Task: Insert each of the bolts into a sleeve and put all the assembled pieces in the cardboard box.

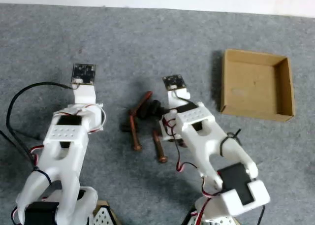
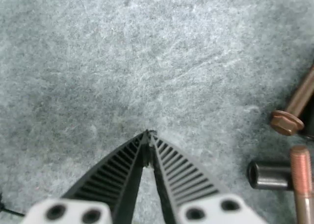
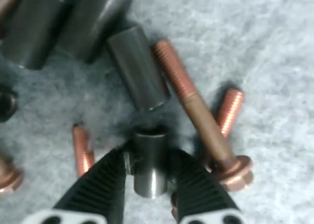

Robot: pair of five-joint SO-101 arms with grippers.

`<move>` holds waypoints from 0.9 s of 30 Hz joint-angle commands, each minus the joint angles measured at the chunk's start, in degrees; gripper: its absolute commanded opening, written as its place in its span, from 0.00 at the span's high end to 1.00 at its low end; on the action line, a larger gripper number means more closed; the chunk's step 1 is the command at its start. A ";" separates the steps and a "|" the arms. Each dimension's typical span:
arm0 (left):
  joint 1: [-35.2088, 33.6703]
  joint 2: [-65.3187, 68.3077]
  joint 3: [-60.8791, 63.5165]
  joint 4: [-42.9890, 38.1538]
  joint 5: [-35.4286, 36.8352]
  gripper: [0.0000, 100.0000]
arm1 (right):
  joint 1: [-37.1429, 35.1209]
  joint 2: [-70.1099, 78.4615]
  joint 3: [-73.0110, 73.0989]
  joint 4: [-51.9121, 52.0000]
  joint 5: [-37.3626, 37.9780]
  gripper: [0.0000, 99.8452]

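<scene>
Right wrist view: the right end effector (image 3: pixel 149 172) is clamped on a dark cylindrical metal sleeve (image 3: pixel 149 158), its fingers pressing the sleeve's round flanks. A long copper-coloured flanged bolt (image 3: pixel 196 104) lies just beside one finger, and a second dark sleeve (image 3: pixel 137 72) lies close ahead.

Risk one: the smooth round wall offers little purchase, so the held sleeve may twist or slip on lifting.

Risk two: the crowded neighbours may be snagged and scattered.

The left end effector (image 2: pixel 147 136) is pinched fully together over the bare grey felt-covered desk (image 2: pixel 98 62), beside the pile. It must part before taking any bolt, and a misaligned bolt would jam at the sleeve's mouth.

The shallow brown cardboard box (image 1: pixel 224 82) stands well apart from the pile, with no assembly visible inside.
</scene>
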 commanded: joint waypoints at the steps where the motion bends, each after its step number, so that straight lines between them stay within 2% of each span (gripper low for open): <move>1: 11.82 -0.40 -0.31 -0.53 3.34 0.99 | 4.09 -11.21 5.32 -5.14 0.53 1.00; 4: 15.34 -0.40 -0.31 -0.44 14.95 0.95 | 5.32 -17.63 12.18 -9.45 0.53 1.00; 6: 15.16 -0.40 -0.40 0.62 18.90 0.91 | 5.32 -20.44 15.69 -9.71 0.53 1.00; 9: 17.01 -0.40 -0.40 2.37 19.25 0.88 | 5.58 -22.90 17.54 -9.80 0.53 1.00; 17: 25.71 0.04 1.45 4.75 19.52 0.88 | 5.67 -23.60 17.71 -9.80 0.53 1.00; 21: 26.15 -0.31 5.14 4.48 20.04 0.88 | 5.67 -23.60 17.80 -9.80 0.53 1.00; 27: 23.25 0.04 5.23 4.40 25.93 0.88 | 5.67 -23.52 17.80 -9.80 0.53 1.00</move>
